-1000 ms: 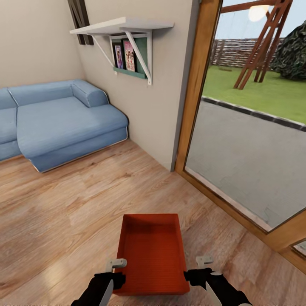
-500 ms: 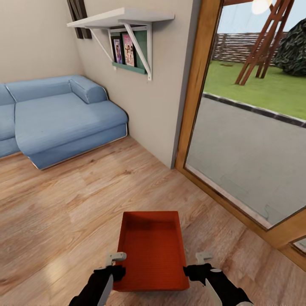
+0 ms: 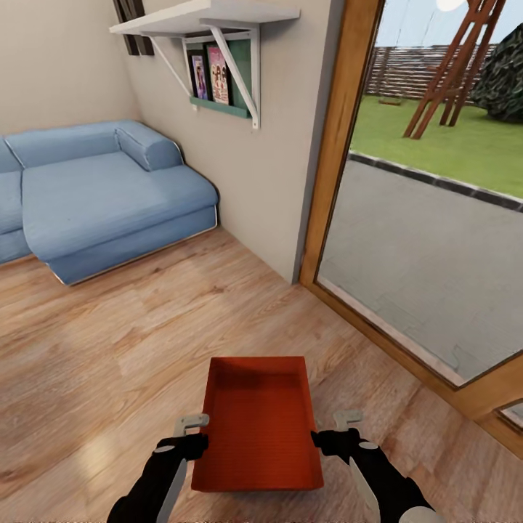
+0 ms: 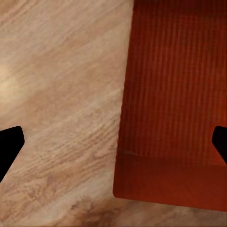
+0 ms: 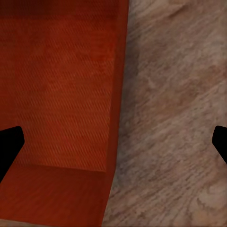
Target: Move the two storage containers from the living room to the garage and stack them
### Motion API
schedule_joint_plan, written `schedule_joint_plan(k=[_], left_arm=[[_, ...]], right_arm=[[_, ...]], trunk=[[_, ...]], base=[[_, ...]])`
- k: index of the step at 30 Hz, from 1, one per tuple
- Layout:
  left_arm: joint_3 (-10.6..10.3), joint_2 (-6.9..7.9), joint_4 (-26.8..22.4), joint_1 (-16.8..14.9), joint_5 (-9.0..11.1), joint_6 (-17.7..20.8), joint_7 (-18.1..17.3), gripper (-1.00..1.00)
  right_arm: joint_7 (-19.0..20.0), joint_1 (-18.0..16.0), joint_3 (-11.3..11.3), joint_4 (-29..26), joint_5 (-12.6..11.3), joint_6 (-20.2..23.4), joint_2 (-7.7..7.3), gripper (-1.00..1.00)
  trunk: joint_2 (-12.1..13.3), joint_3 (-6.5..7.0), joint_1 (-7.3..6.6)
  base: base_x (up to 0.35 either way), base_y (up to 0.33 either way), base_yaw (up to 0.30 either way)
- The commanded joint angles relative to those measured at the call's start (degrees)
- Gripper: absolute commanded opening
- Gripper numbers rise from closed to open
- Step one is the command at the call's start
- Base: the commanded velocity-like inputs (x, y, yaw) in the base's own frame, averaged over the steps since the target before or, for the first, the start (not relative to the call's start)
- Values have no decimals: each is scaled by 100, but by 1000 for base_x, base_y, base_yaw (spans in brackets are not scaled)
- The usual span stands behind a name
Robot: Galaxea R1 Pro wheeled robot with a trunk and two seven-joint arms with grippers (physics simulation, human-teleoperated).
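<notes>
One red-orange storage container (image 3: 260, 421), open-topped and empty, sits low in the head view over the living room's wood planks (image 3: 109, 349). My left gripper (image 3: 195, 434) is at its left wall and my right gripper (image 3: 335, 430) is at its right wall, so the bin is between the two arms. The left wrist view has the bin's ribbed bottom (image 4: 175, 94) and one wall between wide-spread black fingertips (image 4: 9, 146). The right wrist view has the same bin (image 5: 61, 94) between spread fingertips (image 5: 9, 144). Both grippers are open. The garage is out of view.
A blue sofa (image 3: 102, 196) stands at the back left under a white wall shelf (image 3: 203, 18) with pictures. A wood-framed glass door (image 3: 341, 145) fills the right side, with paving and a lawn (image 3: 436, 145) beyond. A beige wall corner (image 3: 261, 181) lies straight ahead.
The whole view has shifted: sofa, shelf and door frame have slid a little, so the camera moved. The container keeps its place between the two grippers.
</notes>
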Motion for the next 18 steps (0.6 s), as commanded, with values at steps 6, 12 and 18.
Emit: schedule_joint_plan(k=[6, 12, 18], left_arm=[[9, 13, 27, 1, -1, -7, 1, 100], [3, 18, 106, -1, 3, -9, 1, 100], [3, -3, 110, -1, 3, -15, -7, 100]], right_arm=[[14, 0, 23, 3, 24, 34, -1, 100], [14, 0, 34, 8, 6, 34, -1, 100], [14, 0, 31, 15, 15, 34, -1, 100]], trunk=[[-2, -60, -1], [-2, -115, -1], [-2, -171, -1]], base=[[0, 0, 0], [0, 0, 0], [0, 0, 0]])
